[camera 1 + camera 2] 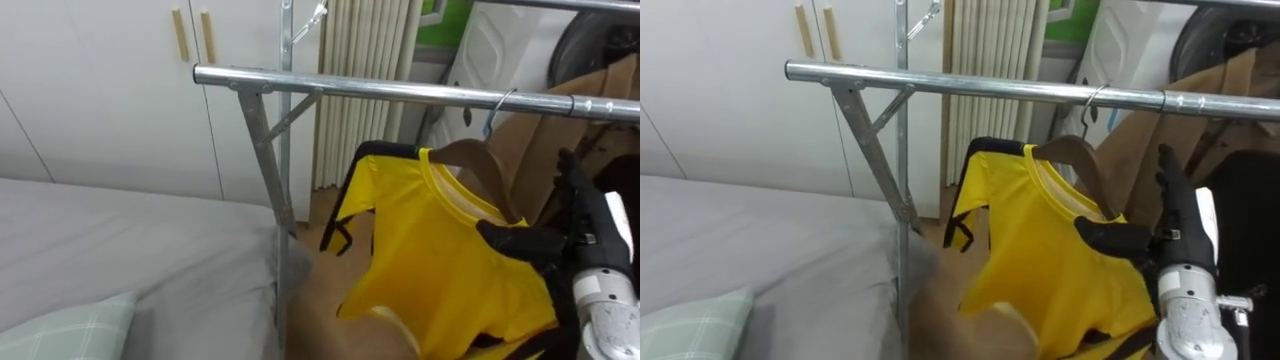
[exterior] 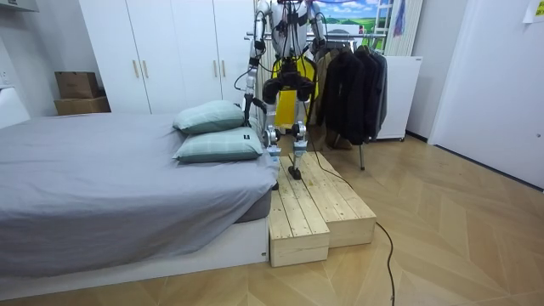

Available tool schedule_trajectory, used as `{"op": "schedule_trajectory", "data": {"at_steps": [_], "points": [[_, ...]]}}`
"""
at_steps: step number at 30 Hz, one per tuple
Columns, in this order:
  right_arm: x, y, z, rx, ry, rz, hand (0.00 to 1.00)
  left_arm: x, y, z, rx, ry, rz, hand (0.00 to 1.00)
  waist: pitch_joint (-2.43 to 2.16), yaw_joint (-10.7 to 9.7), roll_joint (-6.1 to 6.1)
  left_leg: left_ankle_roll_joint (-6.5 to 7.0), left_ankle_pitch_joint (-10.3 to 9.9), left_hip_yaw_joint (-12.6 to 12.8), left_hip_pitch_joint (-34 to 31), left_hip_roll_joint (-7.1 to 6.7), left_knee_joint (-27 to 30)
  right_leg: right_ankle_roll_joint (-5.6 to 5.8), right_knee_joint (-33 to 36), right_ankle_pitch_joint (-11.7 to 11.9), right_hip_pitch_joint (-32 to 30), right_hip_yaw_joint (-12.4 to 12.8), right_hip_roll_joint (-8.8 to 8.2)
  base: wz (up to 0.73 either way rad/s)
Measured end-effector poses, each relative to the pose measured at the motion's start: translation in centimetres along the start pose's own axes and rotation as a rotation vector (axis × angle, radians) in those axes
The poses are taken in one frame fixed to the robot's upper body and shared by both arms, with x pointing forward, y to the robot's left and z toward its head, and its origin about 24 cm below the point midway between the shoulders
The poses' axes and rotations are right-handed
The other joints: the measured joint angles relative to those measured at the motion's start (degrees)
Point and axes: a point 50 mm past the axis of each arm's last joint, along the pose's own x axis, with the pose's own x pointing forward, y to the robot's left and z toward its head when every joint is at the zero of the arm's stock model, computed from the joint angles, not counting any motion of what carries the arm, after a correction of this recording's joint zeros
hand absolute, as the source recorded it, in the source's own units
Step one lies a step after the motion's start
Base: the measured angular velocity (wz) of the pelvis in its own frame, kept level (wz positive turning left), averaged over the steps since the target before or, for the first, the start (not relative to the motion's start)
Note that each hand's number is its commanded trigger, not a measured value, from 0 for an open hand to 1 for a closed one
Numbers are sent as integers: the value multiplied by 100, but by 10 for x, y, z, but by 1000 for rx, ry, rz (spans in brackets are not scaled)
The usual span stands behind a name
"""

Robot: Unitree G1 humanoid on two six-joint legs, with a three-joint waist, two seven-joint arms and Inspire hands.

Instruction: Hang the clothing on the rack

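Note:
A yellow shirt (image 1: 440, 250) with black trim hangs on a wooden hanger (image 1: 478, 160). The hanger's wire hook (image 1: 503, 100) sits over the metal rail (image 1: 400, 90) of the clothes rack. My right hand (image 1: 580, 235) is at the shirt's right shoulder, its thumb lying across the yellow cloth and its fingers straight and pointing up beside the hanger's arm. In the room view I stand on a wooden platform (image 2: 319, 200) facing the rack, with the shirt (image 2: 287, 102) in front of me. My left hand (image 2: 249, 95) hangs low at my side towards the bed.
The rack's slanted post (image 1: 262, 160) stands close to the left of the shirt. A grey bed (image 1: 120, 250) with a checked pillow (image 1: 70, 330) lies on my left. Dark coats (image 2: 353, 85) fill the rail further right; white wardrobes (image 1: 110, 90) and a pleated cream curtain are behind.

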Motion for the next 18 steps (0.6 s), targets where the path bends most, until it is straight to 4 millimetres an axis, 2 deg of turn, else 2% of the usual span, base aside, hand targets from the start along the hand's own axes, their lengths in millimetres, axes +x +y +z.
{"op": "schedule_trajectory", "data": {"at_steps": [5, 11, 14, 18], "points": [[-3, -10, -6, -2, 22, -40, 0, 0, -2, 1, -1, -7, -4, 0, -11, -52, 60, -2, -2, -10, -89, 3, 0, -14, -13, 35, -65, -24, 4, 1], [-22, -25, -33, 14, 126, -89, 0, 0, -4, -3, -25, 17, -14, 0, -4, -231, 128, -4, -1, 1, -59, 14, -53, -25, -1, 42, -65, -15, 28, -1], [-32, -31, -45, 43, 179, -103, 0, 0, -6, -6, -58, 23, -24, 0, 6, -267, 150, -10, 4, 54, -4, 13, -104, -17, 5, 25, -66, 54, 39, -10], [-45, -35, -59, 108, 252, -99, 0, 0, -8, -8, -71, 29, -32, 0, 13, -274, 152, -12, 1, 245, -9, 14, -136, -15, 95, 23, -194, 234, 105, -21]]}}
